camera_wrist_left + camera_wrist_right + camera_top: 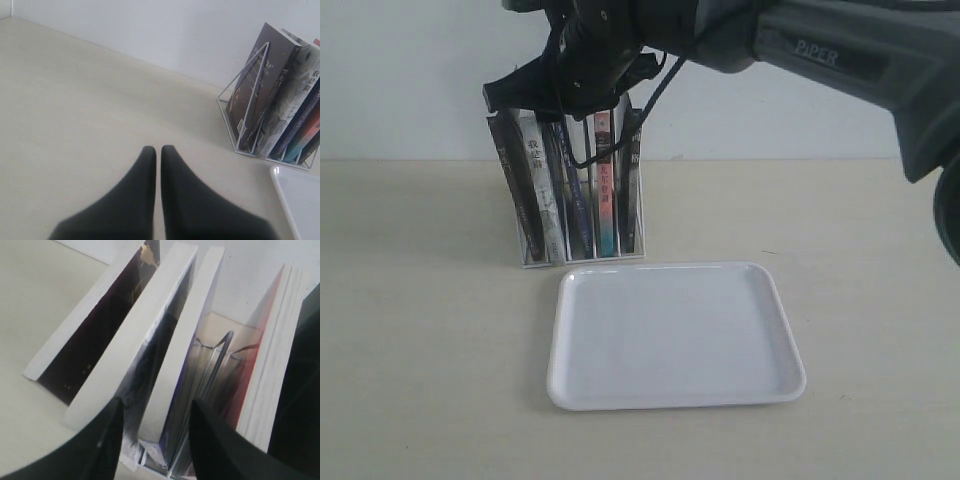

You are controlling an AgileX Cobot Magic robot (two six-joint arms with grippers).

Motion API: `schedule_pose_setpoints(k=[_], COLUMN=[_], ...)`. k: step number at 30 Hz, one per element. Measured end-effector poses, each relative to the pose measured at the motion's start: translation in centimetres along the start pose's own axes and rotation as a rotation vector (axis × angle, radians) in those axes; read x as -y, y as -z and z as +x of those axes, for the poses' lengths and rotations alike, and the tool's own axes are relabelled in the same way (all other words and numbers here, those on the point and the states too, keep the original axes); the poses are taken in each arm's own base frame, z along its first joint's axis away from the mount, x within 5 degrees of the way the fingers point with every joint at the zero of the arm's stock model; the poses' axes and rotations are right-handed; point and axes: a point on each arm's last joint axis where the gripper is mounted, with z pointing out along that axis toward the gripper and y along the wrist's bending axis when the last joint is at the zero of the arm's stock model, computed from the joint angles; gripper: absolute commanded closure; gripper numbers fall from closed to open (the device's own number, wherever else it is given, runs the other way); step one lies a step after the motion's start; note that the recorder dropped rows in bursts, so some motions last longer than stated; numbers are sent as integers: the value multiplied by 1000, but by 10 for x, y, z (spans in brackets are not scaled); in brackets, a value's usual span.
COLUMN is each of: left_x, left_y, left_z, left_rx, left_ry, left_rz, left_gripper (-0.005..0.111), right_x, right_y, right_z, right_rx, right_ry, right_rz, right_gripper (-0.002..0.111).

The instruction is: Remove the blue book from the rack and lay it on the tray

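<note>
Beige table (420, 300) w/ white rack (585, 261), white tray (670, 340) just beside.

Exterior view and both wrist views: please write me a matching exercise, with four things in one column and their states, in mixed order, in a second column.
Things
1. tray
2. blue book
3. left gripper
4. right gripper

States
A. open, just above the rack
B. lying flat, nothing on it
C. shut, above bare table
D. standing upright in the rack

Pairs: 1-B, 2-D, 3-C, 4-A
</note>
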Motion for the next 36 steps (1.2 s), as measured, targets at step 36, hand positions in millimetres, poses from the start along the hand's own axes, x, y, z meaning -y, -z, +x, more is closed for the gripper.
schedule_pose_setpoints(k=[36], left_x=[0], left_y=[0], left_z=[0], left_rx=[0], left_ry=[0], left_rz=[0], left_gripper=[103], right_x=[3], right_y=[-20], right_z=[8], right_rx=[11], right_ry=[-43], right_rz=[15], right_gripper=[109])
